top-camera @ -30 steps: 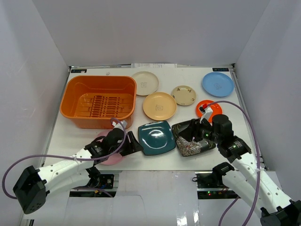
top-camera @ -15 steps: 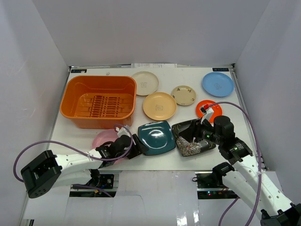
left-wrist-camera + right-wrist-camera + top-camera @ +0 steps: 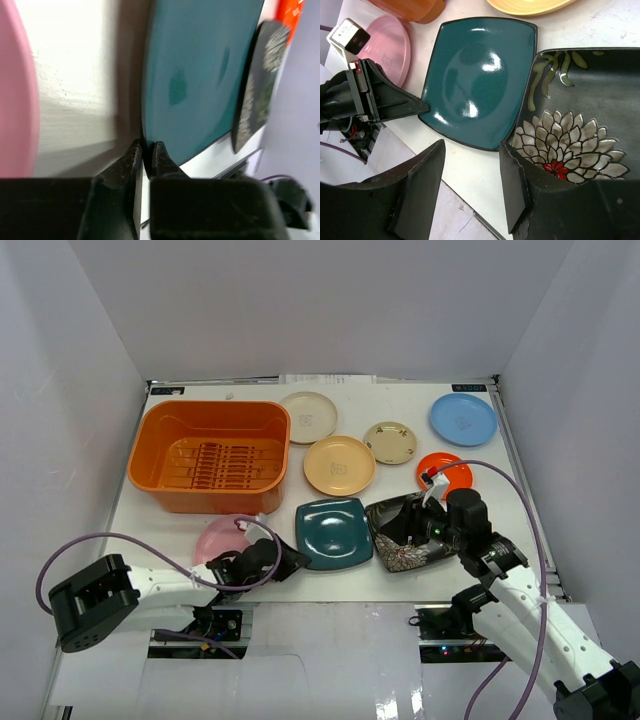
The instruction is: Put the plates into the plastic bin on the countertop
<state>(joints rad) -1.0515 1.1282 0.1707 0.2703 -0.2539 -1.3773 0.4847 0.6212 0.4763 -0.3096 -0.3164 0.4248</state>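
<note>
The square teal plate (image 3: 335, 530) (image 3: 475, 80) lies near the front of the white countertop (image 3: 400, 400). My left gripper (image 3: 295, 560) (image 3: 146, 147) is shut on its near-left rim, which shows between the fingertips. Just to the right, the black floral plate (image 3: 410, 540) (image 3: 580, 125) rests tilted against it. Over the front edge, my right gripper (image 3: 410, 523) (image 3: 471, 146) stands open and holds nothing; its right finger is over the floral plate's left edge. A pink plate (image 3: 220, 537) (image 3: 15, 90) lies left of the left gripper. The orange plastic bin (image 3: 210, 455) stands empty at the back left.
Behind the teal plate lie a tan plate (image 3: 339, 464), a cream plate (image 3: 308, 417), a small beige plate (image 3: 390, 442), an orange plate (image 3: 447, 472) and a blue plate (image 3: 463, 419). White walls close in three sides. The table's front edge runs just under both grippers.
My left gripper has slid right and lower, up to the teal plate's near-left corner, and closed on its rim. The right arm has barely moved.
</note>
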